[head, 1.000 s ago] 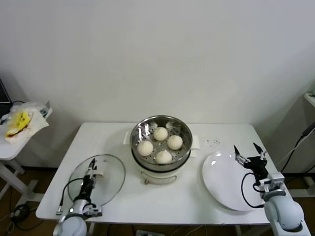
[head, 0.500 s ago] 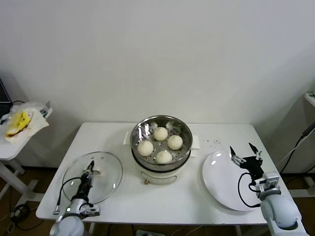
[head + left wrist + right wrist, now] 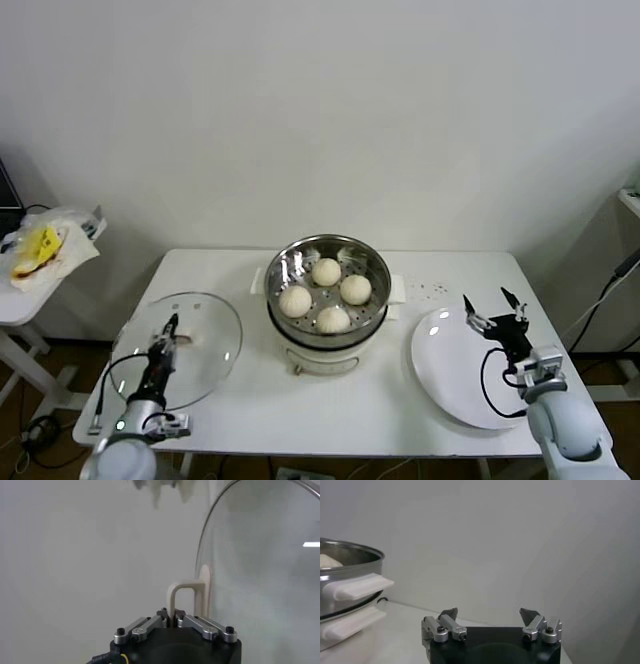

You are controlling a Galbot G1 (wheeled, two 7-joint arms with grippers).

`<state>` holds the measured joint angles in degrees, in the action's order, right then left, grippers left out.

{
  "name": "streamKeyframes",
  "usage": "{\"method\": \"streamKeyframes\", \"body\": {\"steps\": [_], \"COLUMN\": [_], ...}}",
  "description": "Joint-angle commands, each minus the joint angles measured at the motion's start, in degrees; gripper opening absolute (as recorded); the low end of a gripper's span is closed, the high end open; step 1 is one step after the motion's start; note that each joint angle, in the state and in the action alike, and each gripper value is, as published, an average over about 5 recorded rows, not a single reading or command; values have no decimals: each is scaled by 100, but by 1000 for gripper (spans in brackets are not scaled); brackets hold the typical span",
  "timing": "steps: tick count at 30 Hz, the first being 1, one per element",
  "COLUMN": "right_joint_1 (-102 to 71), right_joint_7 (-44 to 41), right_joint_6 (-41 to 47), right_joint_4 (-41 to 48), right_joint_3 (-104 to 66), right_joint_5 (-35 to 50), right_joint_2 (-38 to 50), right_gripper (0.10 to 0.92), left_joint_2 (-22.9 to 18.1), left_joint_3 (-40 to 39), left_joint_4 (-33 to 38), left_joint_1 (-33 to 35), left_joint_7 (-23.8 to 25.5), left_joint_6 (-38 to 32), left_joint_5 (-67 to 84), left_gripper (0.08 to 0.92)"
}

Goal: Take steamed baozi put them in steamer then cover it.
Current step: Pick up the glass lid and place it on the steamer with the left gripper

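Left gripper (image 3: 170, 329) is clenching the white handle (image 3: 184, 599) of the glass lid (image 3: 178, 348), holding it at the tabletop's (image 3: 330, 400) left side. Four buns (image 3: 325, 291) are sitting in the steel steamer (image 3: 327, 297) at tabletop centre, uncovered. Right gripper (image 3: 492, 310) is hovering with jaws spread, empty, over the white plate (image 3: 455, 370) on the right.

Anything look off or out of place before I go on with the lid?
Nothing stands out. Four baozi sit inside the steamer, the left hand grips the cover by its handle, and the plate is bare.
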<state>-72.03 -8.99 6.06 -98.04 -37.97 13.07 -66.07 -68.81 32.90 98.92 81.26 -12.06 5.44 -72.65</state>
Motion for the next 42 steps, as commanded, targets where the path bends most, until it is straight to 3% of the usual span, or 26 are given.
{"method": "streamKeyframes", "body": {"steps": [1, 14, 20, 23, 29, 37, 42], "right_joint_1": [84, 358, 404, 458, 503, 398, 351], "right_joint_7": [-20, -27, -35, -35, -54, -109, -135], "right_joint_6": [-31, -29, -36, -36, 8, -62, -137], "right_joint_4": [103, 293, 380, 446, 456, 489, 540], "right_joint_3": [65, 276, 299, 320, 330, 140, 34], "right_joint_5": [-4, -99, -164, -162, -171, -193, -209], "right_joint_2": [14, -15, -48, -4, 114, 102, 81], "right_gripper": [823, 823, 823, 823, 823, 823, 823], "left_joint_2": [565, 2296, 2531, 2274, 1029, -172, -536], "left_joint_3": [-24, -901, -2184, -3112, -4302, -4645, -4807], "left_joint_4": [1882, 2733, 2683, 2365, 1544, 680, 406], "left_joint_1": [503, -658, -1730, -2654, -3945, -4023, -3910], "left_joint_7": [251, 1448, 2050, 2439, 3088, 3193, 2958], "left_joint_6": [945, 2453, 3153, 3399, 3756, 3916, 3924], "left_joint_5": [334, 1020, 1055, 766, 144, -274, -317], "left_gripper": [150, 150, 150, 150, 150, 150, 150]}}
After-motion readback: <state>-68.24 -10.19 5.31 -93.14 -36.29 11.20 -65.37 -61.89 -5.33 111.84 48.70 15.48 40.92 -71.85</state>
